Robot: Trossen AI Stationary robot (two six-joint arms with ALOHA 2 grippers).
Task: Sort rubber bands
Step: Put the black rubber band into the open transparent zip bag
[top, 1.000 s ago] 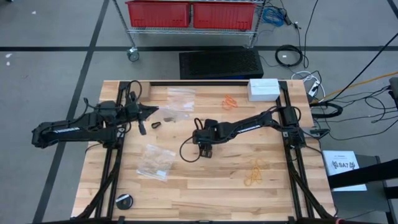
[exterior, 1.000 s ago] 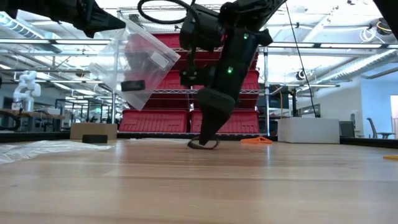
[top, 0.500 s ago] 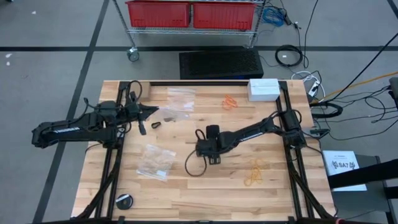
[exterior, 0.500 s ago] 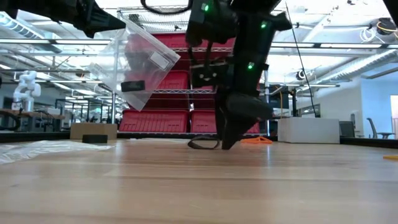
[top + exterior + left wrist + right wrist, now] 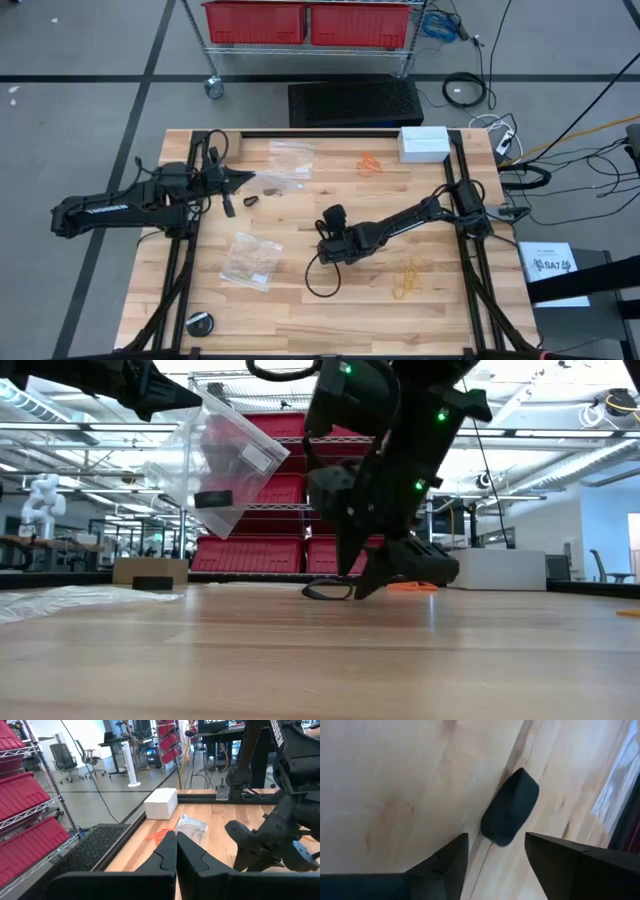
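The right gripper [image 5: 338,252] hangs low over the middle of the wooden table [image 5: 300,320], its 2 fingers [image 5: 440,865] standing apart with nothing clamped between them. In its wrist view only bare wood and a dark rounded shape, which I cannot identify, lie in the gap. In the low view this gripper [image 5: 385,575] nearly reaches the tabletop. A black rubber band [image 5: 328,590] lies flat beside its tip, though how far behind it I cannot tell. The orange rubber bands [image 5: 370,163] sit well beyond the gripper, toward the far edge and near a white box [image 5: 424,143]. The pale yellow-tan rubber bands [image 5: 408,280] lie near the gripper on its arm's side, toward the front edge. A small black band cluster [image 5: 250,198] rests on the other side, close to the left gripper [image 5: 238,181]. That gripper is raised, its fingers [image 5: 167,852] pressed together on the top of a clear plastic bag [image 5: 215,455] that hangs down from it. Another clear bag [image 5: 250,260] lies flat on the table, near the right gripper on the side away from its arm. A 3rd bag [image 5: 290,152] lies by the far edge.
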